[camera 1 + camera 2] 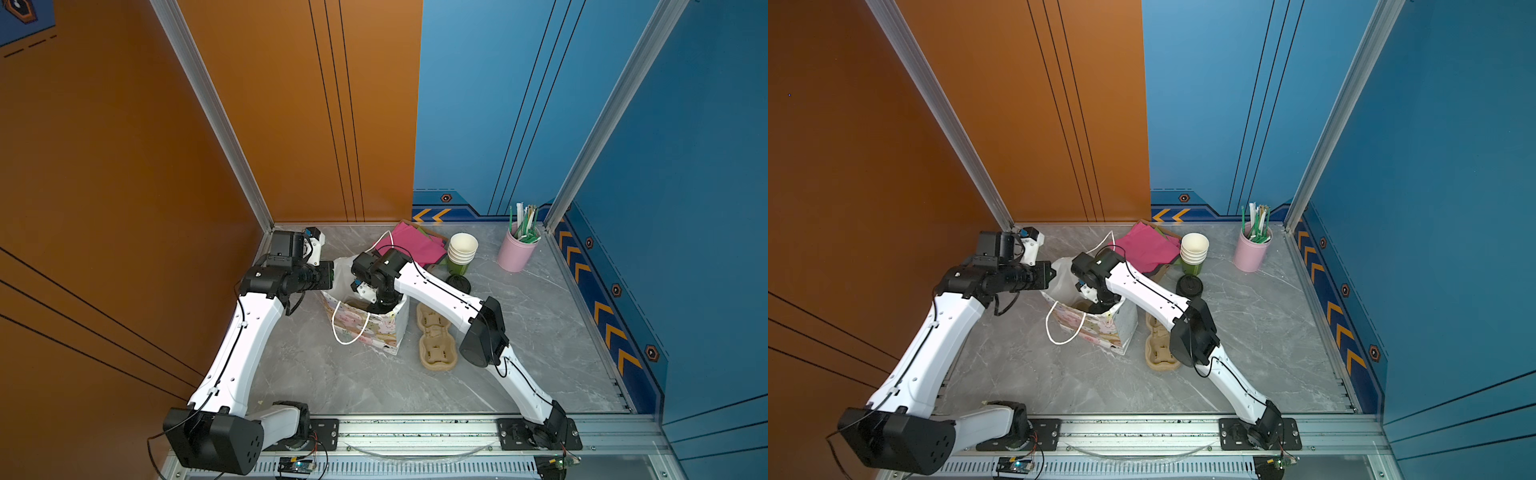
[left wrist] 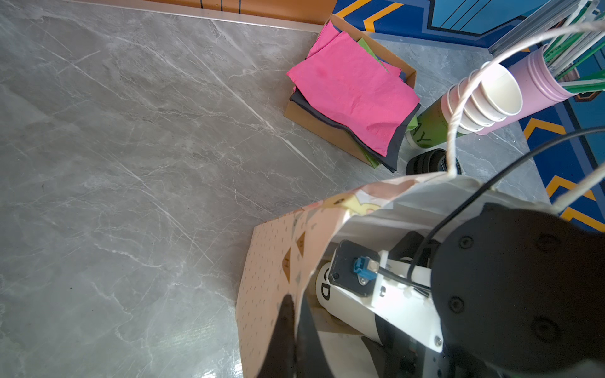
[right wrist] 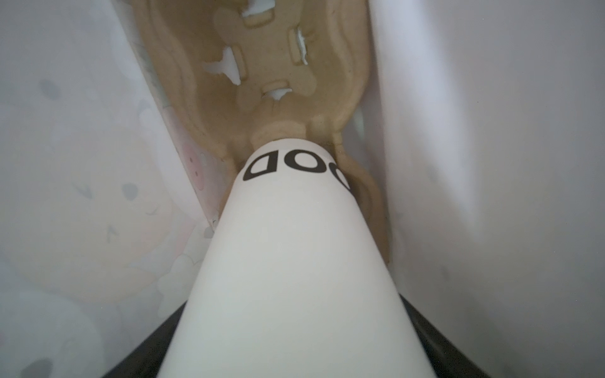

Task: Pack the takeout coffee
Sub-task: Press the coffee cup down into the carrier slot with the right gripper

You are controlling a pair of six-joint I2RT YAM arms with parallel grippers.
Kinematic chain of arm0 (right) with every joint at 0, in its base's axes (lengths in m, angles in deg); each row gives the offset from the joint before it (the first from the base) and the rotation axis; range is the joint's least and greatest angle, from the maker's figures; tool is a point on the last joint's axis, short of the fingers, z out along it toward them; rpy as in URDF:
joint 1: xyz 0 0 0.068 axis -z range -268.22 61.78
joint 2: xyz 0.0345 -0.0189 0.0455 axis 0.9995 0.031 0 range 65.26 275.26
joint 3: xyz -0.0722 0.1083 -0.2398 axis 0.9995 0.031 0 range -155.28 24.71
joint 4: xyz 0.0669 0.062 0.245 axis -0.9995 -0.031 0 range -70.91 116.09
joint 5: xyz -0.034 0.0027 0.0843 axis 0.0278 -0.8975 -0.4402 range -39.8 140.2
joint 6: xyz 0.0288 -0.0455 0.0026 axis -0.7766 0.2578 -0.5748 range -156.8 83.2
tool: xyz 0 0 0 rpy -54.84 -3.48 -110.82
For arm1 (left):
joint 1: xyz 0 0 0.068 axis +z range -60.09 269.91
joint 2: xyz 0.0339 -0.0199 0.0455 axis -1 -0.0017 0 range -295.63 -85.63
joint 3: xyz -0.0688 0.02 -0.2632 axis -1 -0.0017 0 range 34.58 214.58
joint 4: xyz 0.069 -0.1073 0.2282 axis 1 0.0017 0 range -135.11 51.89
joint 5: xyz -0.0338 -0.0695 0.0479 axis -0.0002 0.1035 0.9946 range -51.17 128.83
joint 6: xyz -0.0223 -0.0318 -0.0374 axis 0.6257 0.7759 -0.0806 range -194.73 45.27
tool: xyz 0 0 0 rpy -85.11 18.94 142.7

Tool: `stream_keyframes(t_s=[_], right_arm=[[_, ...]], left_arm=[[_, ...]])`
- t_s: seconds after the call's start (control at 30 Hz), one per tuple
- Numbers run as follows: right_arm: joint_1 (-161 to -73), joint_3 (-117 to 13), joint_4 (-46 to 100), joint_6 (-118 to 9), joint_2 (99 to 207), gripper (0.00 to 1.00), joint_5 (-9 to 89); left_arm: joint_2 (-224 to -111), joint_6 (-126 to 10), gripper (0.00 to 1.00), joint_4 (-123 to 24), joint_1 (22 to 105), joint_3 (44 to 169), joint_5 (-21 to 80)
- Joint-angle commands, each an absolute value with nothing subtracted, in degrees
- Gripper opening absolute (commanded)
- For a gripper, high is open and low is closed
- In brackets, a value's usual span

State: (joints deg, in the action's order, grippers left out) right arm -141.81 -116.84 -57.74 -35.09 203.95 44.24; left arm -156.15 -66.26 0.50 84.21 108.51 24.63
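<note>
The right claw [image 3: 294, 360] is deep inside the paper bag [image 1: 374, 328] and looks clamped on the takeout coffee [image 3: 294, 261]. The cup's bottom is at the near hole of the brown cup tray [image 3: 278, 65] on the bag floor, but it is not clear if it is all the way in. If the cup lands on the bumpy rim of that hole, it may tip and spill when the claw lets go. The bag walls are close on both sides, so there is little room to wiggle. The left claw [image 2: 294, 333] is pinched together on the bag's far left edge and holds the mouth wide. A slip there could let the paper fold onto the arm. The string handle [image 2: 451, 144] could snag too. A spare tray [image 1: 436, 340] lies just right of the bag. Black lids [image 1: 459, 284], stacked cups [image 1: 462, 249] and napkins [image 1: 411, 245] crowd the far side. The table [image 1: 332, 386] is bare near and left.
</note>
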Motion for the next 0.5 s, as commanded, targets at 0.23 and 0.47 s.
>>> stream_keyframes(t_s=[0.23, 0.47], right_arm=[[-141.4, -116.2, -58.6, -34.7, 203.6, 0.88, 44.5], [-141.4, -116.2, -58.7, -34.9, 203.2, 0.91, 44.7]], left_arm=[[-156.2, -66.3, 0.0, 0.0, 83.9, 108.0, 24.1], [-156.2, -66.3, 0.0, 0.0, 83.9, 107.9, 24.2]])
